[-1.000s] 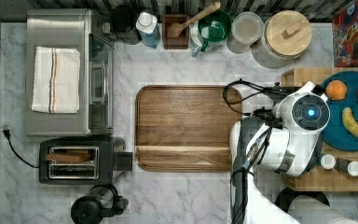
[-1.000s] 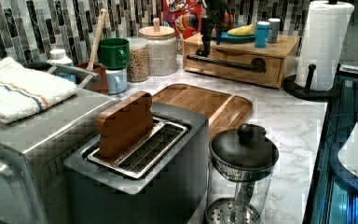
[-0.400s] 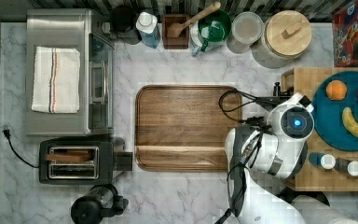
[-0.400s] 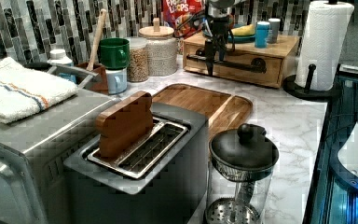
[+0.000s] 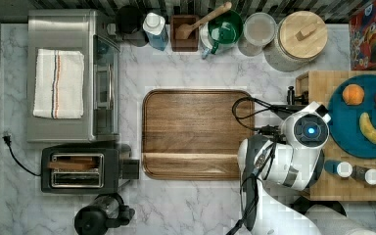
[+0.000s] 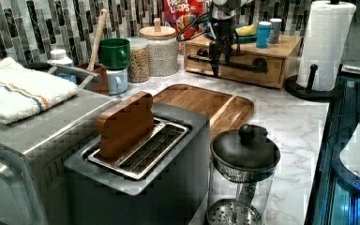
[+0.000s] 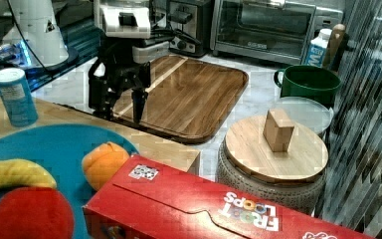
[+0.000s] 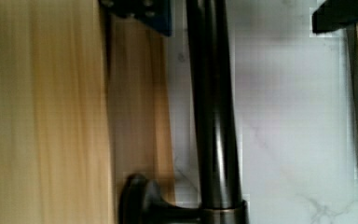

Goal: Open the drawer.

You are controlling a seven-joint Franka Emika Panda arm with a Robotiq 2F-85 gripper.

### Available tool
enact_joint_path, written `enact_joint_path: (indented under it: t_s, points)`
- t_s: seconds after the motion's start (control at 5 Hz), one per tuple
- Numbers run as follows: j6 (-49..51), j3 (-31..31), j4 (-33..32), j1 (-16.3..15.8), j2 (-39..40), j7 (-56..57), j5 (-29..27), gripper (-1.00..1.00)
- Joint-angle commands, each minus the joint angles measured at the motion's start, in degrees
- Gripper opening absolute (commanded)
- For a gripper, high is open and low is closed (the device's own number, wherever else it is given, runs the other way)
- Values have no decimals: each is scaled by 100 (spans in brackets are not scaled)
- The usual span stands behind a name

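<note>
One drawer (image 6: pixel 243 65), one gripper (image 6: pixel 221 55)

Walnut board (image 5: pixel 196 133) mid-counter btwn toaster (image 5: pixel 81 169) & blue plate (image 5: pixel 360 139) w/ banana (image 5: pixel 374 131), orange (image 5: pixel 353 94).

Bare marble lies between the cutting board (image 6: pixel 206 104) and the drawer (image 6: pixel 243 67): you have passage there. Paper towel roll (image 6: pixel 322 44) blocks the left view's right end; canister (image 6: pixel 157 50) crowds its left.

White arm (image 5: pixel 284 166) with black joints; blue ring light; looped black cables — pincer (image 7: pixel 122 102) seemingly black.
</note>
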State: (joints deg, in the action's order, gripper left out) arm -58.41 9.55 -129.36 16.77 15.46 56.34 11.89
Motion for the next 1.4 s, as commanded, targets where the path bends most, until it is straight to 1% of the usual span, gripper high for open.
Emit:
enact_joint_path:
  t_s: [0.2,0.4,0.6,0.8,1.0,1.2,1.4]
  points:
    - [-655,-533,-247,-513,-137,-724,-43,100]
    - [-541,-586,-97,-744,45,-946,24,100]
    - [-408,-806,-22,-773,125,-735,-38,100]
    - [-293,-951,-72,-1029,131,-1039,117,100]
    - [-50,-1168,-129,-1216,62,-1349,-151,100]
    - [261,-1410,-74,-1326,-16,-1489,-339,100]
    - [344,-1540,-126,-1422,-82,-1958,-308,100]
